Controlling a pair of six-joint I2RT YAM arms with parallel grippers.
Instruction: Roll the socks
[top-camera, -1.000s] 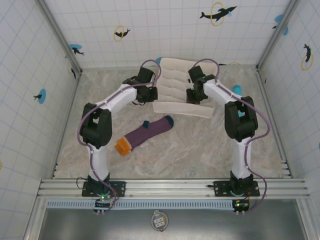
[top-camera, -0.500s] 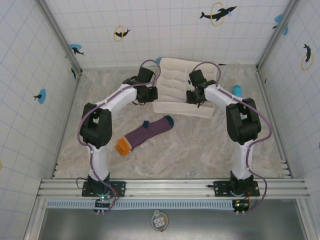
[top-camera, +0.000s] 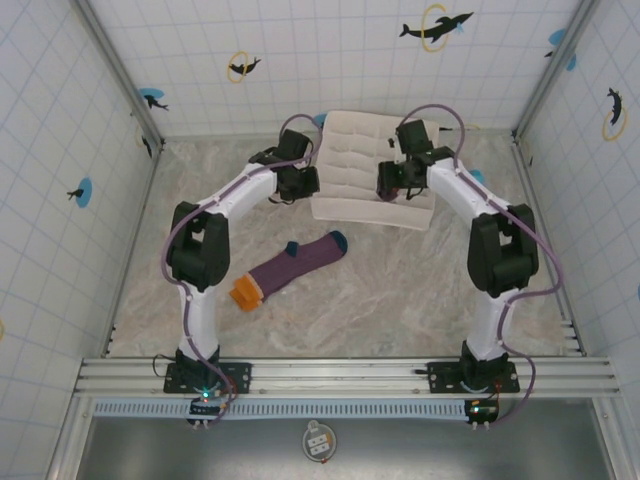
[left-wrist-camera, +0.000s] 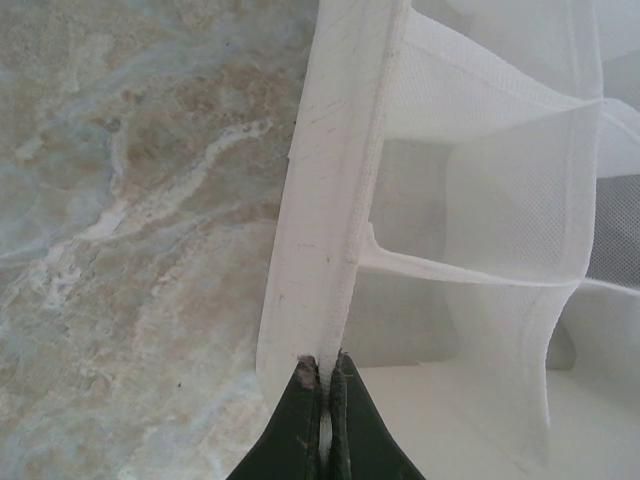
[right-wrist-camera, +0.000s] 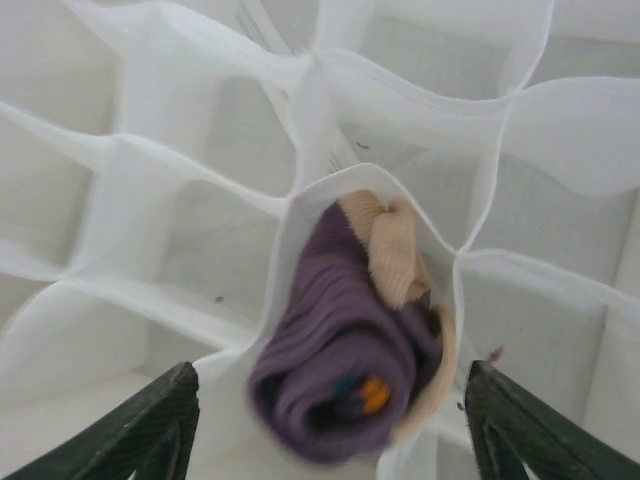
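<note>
Lying flat on the table (top-camera: 400, 290) nearest the arm bases is the loose sock (top-camera: 295, 268), orange cuff to the left. Further back sits the organizer (top-camera: 350, 165), white fabric cells. One cell holds the rolled sock (right-wrist-camera: 345, 370), purple with a tan cuff poking up. Right gripper (right-wrist-camera: 330, 430) hangs just above that cell, fingers wide apart, touching nothing. Left gripper (left-wrist-camera: 322, 395) is pinched tight on the organizer's left rim. Since a second ago the right jaws have spread and that wrist has shifted toward the back wall; the loose sock is unmoved. The roll is blurred, and both right fingers are cut off at the frame's bottom edge.
</note>
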